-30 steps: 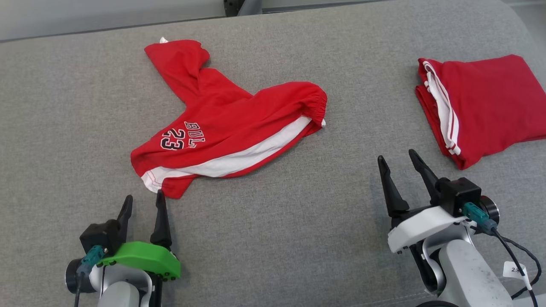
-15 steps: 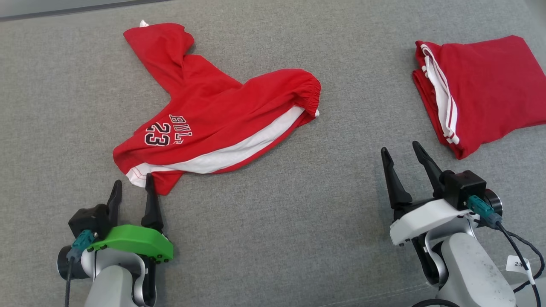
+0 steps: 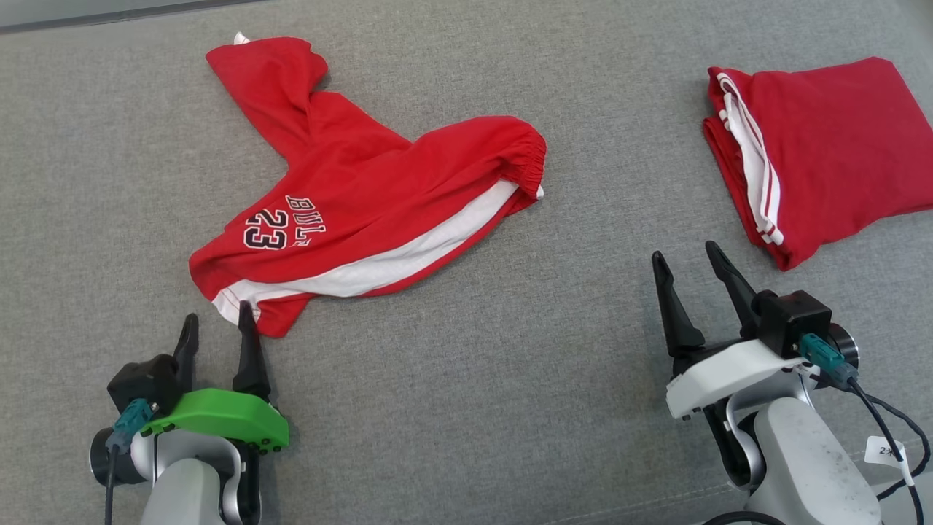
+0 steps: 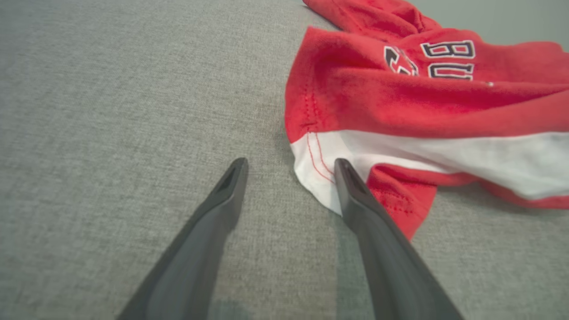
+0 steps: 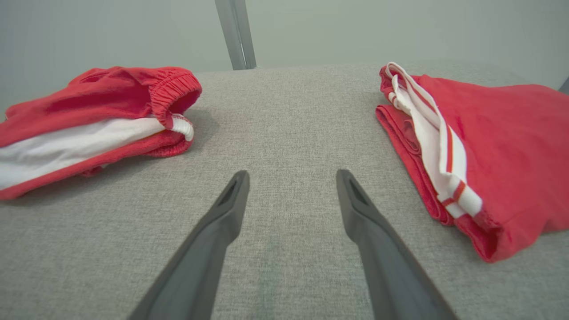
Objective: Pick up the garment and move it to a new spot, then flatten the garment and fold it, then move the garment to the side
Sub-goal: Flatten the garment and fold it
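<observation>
Left gripper: the left gripper (image 3: 218, 312) is low on the left, just above the grey cloth top (image 3: 466, 379). Its two dark fingers stand wide apart and hold nothing.
Finger and corner: one finger (image 4: 355, 195) has its tip right at the near white corner of the red garment (image 3: 393, 189). I cannot tell if it touches. The other finger is over bare grey cloth.
Red garment: it lies loose and bunched on the grey cloth top, left of the middle. One part reaches up and away to the far left.
Number: black and white letters and the number 23 (image 3: 264, 230) sit near its left end.
White band: a white band (image 3: 379, 266) runs along its near side.
Puckered edge: the puckered edge (image 3: 532, 157) is at its right end.
Right gripper: the right gripper (image 3: 684, 251) is low on the right. Its fingers are spread wide with nothing between them, and bare grey cloth lies under them.
Folded pile: a folded red pile (image 3: 838, 146) with white stripes lies at the far right. It is near the right gripper but apart from it, and well apart from the red garment.
</observation>
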